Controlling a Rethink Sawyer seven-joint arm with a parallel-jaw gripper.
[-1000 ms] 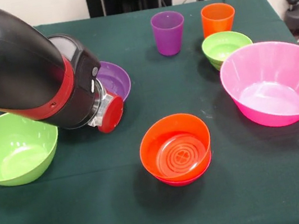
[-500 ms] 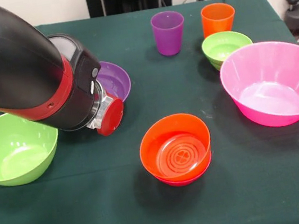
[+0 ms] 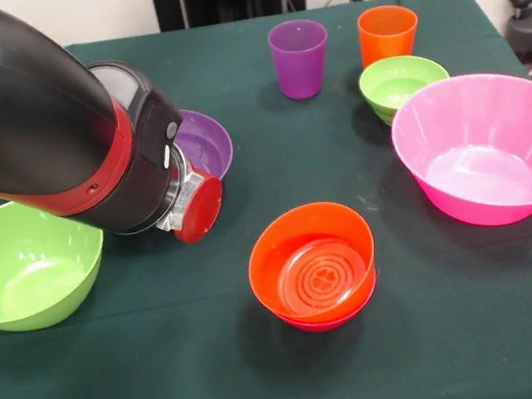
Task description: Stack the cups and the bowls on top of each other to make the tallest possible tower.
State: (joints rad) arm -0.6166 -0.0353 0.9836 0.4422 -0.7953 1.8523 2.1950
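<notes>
Bright, even indoor light falls from above onto a dark green table (image 3: 176, 396); soft, short shadows sit just beside each bowl and cup; white glare spots shine on the glossy black arm (image 3: 19, 107) at upper left, which looms large and slightly soft; gentle highlights gleam inside the pink bowl (image 3: 489, 149) at right and the orange bowl (image 3: 311, 258) at centre; elsewhere the focus is sharp.
</notes>
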